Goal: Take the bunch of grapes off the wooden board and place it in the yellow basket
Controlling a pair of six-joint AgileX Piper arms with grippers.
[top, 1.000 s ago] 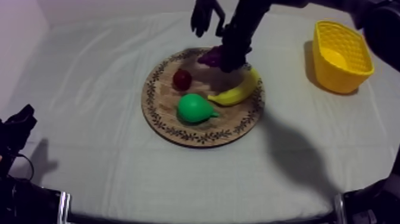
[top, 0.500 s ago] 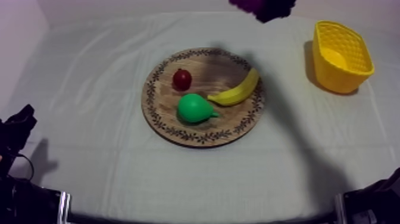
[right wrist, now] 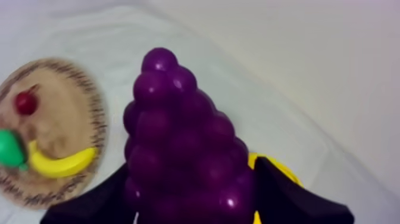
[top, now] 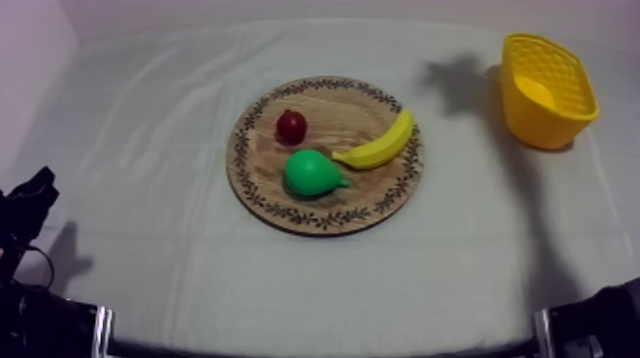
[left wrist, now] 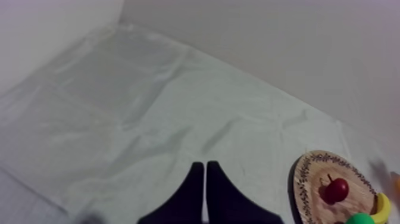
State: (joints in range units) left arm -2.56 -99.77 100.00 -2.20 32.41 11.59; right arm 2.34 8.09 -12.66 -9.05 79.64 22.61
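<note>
Judging from how things lie, the first half of the job is done: the bunch of grapes (right wrist: 178, 137) is off the wooden board (top: 333, 114) and up in the air, clamped between the two black fingers (right wrist: 95, 202) of the right gripper (right wrist: 193, 170), which press against its flanks from either side; what is left, as I read it, is to carry it over the yellow basket (top: 538, 129), bring it down and let go. A sliver of the basket's rim shows just behind the grapes in the right wrist view, so the carry looks partly made; whether the bunch is already over the opening I cannot tell; a shadow (top: 457, 76) falls on the cloth (top: 143, 143) just beside the basket. The left gripper (left wrist: 204, 176) hangs idle well apart from the board, fingers pressed together into a narrow wedge with nothing in them. The grapes are glossy purple globes packed into a cone that tapers to one berry, smooth and plastic-looking; the basket has lattice walls that flare toward the rim; the board is round, pale wood with a dark leafy border, and on it lie a curved banana (top: 381, 145), a smooth green pear (top: 312, 173) and a small red fruit (top: 291, 126); the cloth is creased.
</note>
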